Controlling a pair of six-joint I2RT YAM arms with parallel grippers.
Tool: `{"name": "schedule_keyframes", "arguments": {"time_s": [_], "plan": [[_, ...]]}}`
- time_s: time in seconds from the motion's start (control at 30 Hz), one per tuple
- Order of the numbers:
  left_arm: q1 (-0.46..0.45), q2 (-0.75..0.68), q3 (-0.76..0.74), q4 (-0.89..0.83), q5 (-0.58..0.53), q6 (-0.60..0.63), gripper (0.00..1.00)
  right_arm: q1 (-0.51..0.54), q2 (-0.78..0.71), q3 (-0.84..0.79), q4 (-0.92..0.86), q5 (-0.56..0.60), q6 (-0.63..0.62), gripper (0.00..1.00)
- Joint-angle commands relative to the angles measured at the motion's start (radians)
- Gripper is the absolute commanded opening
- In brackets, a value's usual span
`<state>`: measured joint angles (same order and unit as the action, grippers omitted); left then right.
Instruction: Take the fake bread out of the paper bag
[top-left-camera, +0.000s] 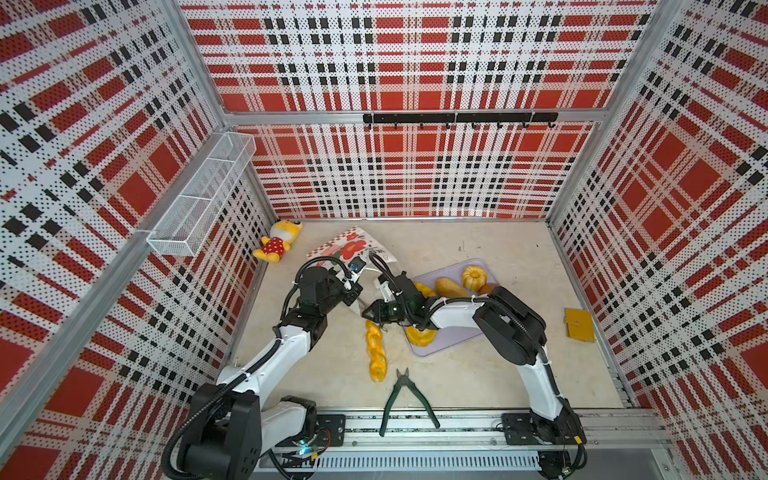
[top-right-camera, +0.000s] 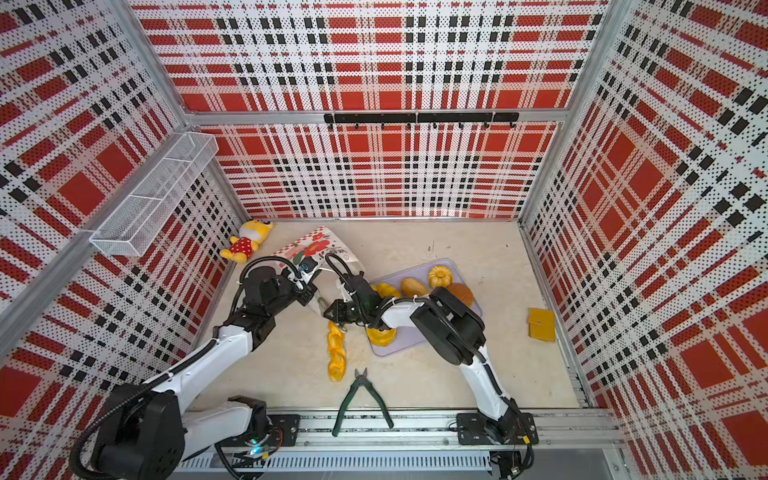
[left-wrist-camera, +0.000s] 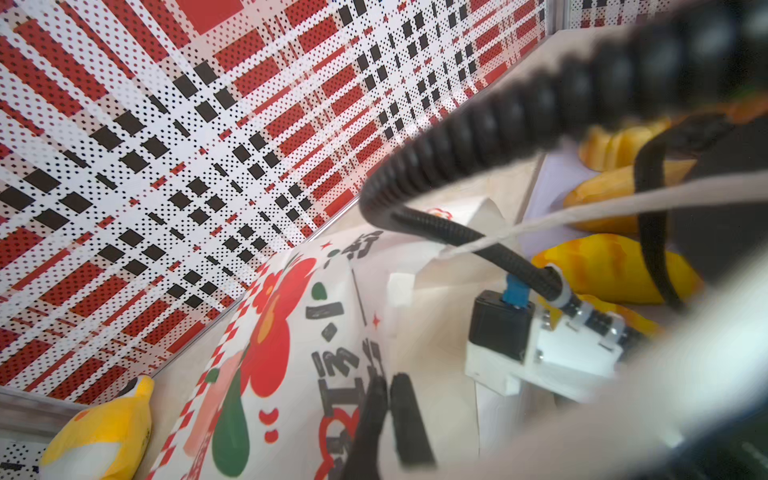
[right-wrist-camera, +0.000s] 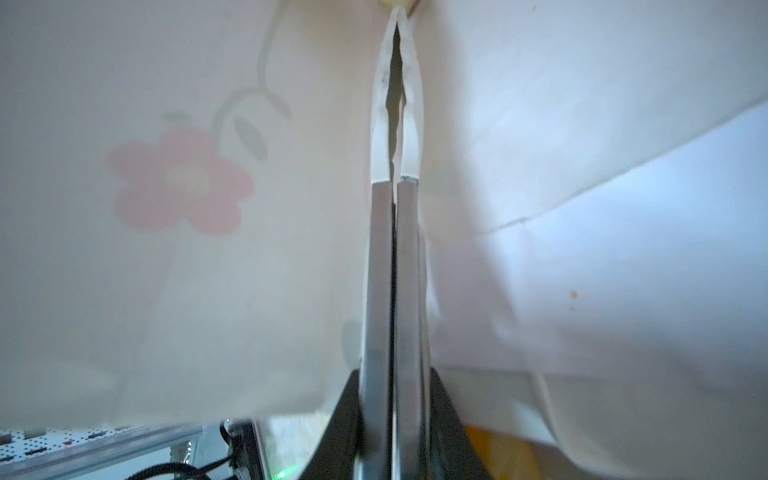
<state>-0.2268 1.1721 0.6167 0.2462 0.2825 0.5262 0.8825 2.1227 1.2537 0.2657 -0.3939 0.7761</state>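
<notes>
The white paper bag (top-left-camera: 351, 245) (top-right-camera: 313, 245) with red flowers lies on its side at the back, half hidden by both arms. My left gripper (left-wrist-camera: 390, 415) (top-left-camera: 353, 293) is shut on the bag's rim (left-wrist-camera: 365, 316). My right gripper (right-wrist-camera: 398, 25) is slightly open and reaches inside the bag, with a pair of tongs between its fingers; in both top views only its wrist (top-left-camera: 384, 309) shows. A twisted braid (top-left-camera: 376, 351) (top-right-camera: 336, 353) lies on the table. On the lilac tray (top-left-camera: 440, 347) sit a ring (top-left-camera: 422, 334), a long loaf (top-left-camera: 451, 287), a fluted cake (top-left-camera: 473, 277), a brown bun (top-right-camera: 461, 293) and a croissant (top-left-camera: 424, 289).
A yellow plush doll (top-left-camera: 276, 243) lies in the back left corner. Green pliers (top-left-camera: 405, 399) lie open near the front rail. A yellow square pad (top-left-camera: 579, 325) sits by the right wall. A wire basket (top-left-camera: 203, 191) hangs on the left wall.
</notes>
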Motion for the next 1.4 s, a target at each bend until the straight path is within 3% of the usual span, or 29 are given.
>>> {"name": "schedule_keyframes", "arguments": {"time_s": [0.0,0.27,0.5,0.7,1.37], "plan": [[-0.01,-0.014,0.033,0.033,0.024,0.016,0.0,0.004,-0.104,-0.023,0.05,0.055,-0.145,0.16],[-0.022,-0.02,0.021,0.027,0.028,0.043,0.0,-0.002,-0.066,0.113,-0.138,0.034,-0.228,0.16],[-0.034,-0.016,0.006,0.027,0.045,0.067,0.0,-0.049,0.018,0.197,-0.11,-0.009,-0.009,0.16],[-0.039,-0.009,0.005,0.027,0.049,0.077,0.0,-0.062,0.057,0.281,-0.155,-0.006,0.112,0.28],[-0.042,-0.003,-0.008,0.027,0.054,0.097,0.0,-0.115,0.082,0.247,0.017,-0.075,0.502,0.34]]}}
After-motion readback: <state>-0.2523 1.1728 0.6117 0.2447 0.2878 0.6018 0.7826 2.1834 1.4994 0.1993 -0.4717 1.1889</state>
